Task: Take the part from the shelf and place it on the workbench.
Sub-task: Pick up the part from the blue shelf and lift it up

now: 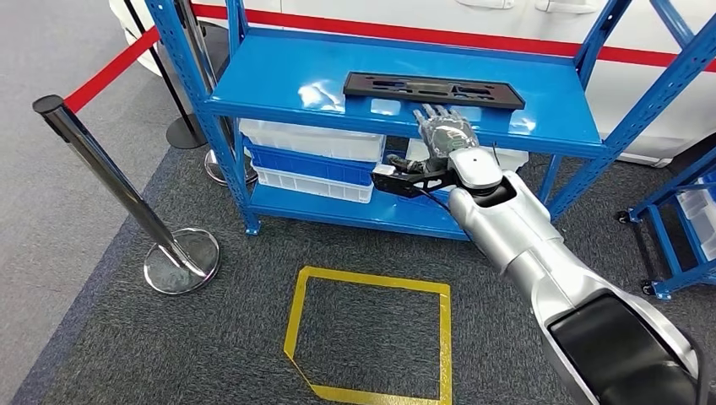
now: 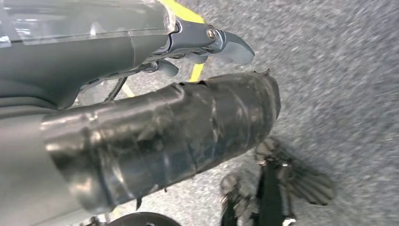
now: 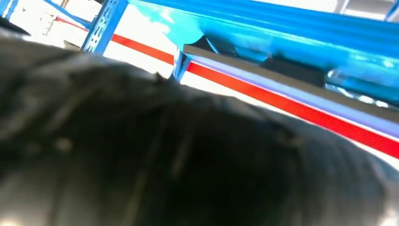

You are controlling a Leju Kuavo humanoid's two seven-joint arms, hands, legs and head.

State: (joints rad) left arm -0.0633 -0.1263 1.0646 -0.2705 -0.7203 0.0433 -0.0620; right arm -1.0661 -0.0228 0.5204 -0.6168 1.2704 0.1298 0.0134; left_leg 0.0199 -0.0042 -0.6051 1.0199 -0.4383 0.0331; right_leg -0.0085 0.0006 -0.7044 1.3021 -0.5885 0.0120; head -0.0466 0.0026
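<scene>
Grey carpet runs under the blue shelf (image 1: 279,84), and on its top board lies the part (image 1: 433,89): a flat, long black panel with cut-outs. I judge it light, stiff and awkwardly long, best taken at mid-length along its near edge. My right hand (image 1: 445,131), fingers spread and holding nothing, hovers just short of that edge.

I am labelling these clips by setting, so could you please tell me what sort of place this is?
Probably a demo or exhibition floor rather than a working factory: a blue metal shelf holding a black part, a stanchion with red rope barrier, and a yellow taped square on grey carpet.
</scene>
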